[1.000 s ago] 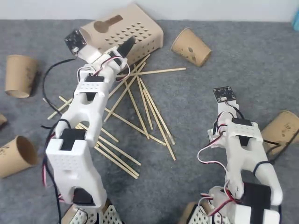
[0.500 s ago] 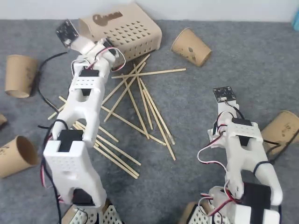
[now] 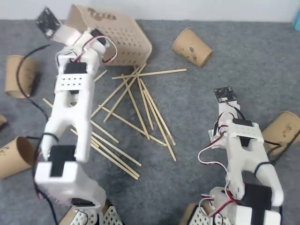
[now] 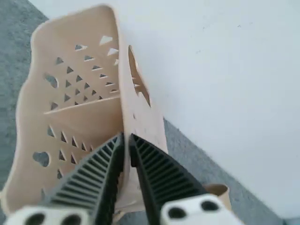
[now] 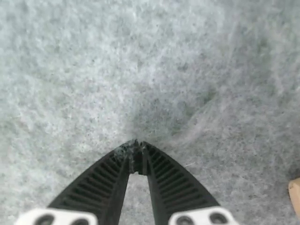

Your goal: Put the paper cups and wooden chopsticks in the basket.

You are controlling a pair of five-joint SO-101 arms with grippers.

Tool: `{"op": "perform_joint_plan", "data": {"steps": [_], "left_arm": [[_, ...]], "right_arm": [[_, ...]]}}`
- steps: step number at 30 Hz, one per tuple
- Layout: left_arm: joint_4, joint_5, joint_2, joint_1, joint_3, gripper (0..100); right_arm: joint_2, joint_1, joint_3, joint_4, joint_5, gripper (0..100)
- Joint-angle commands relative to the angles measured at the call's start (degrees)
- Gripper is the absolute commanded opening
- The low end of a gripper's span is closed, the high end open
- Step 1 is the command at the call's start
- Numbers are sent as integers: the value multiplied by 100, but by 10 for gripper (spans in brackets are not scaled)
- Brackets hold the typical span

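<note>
Five paper cups lie on their sides on the grey surface (image 3: 211,75). One cup (image 3: 191,47) is right of the basket (image 3: 123,38), two cups are at the left edge, one cup (image 3: 16,157) is at the lower left, and one cup (image 3: 283,127) is at the right edge. The wooden chopsticks (image 3: 136,101) sprawl in a loose heap mid-frame, their upper ends reaching the basket. Nothing shows inside the basket, so no part of the collecting looks done.

The basket sits at the upper left and seems tipped, with a perforated wall facing the high camera. The left claw (image 4: 125,137) is pinched tight on an edge of the basket's wall. The right claw (image 5: 136,144) is closed on nothing, pointing at bare surface at the lower right. I judge the step in hand is setting the basket upright, with every cup and chopstick left to gather.
</note>
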Motion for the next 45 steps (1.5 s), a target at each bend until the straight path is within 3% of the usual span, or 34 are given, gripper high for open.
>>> {"op": "perform_joint_plan", "data": {"steps": [1,12,25,36,45], "left_arm": [[703,237,-1037,35,-242,10],[1978,571,-1723,44,-259,10],[1960,1345,-2664,18,-365,10],[1574,1635,-1222,-624,-1385,10],[3288,1881,686,-633,-3952,10]], "right_arm": [[-259,-48,-9,-40,79,8],[-259,-48,-9,-40,79,8],[-259,-48,-9,-40,88,8],[-259,-48,-9,-40,88,8],[-259,-48,-9,-40,88,8]]}}
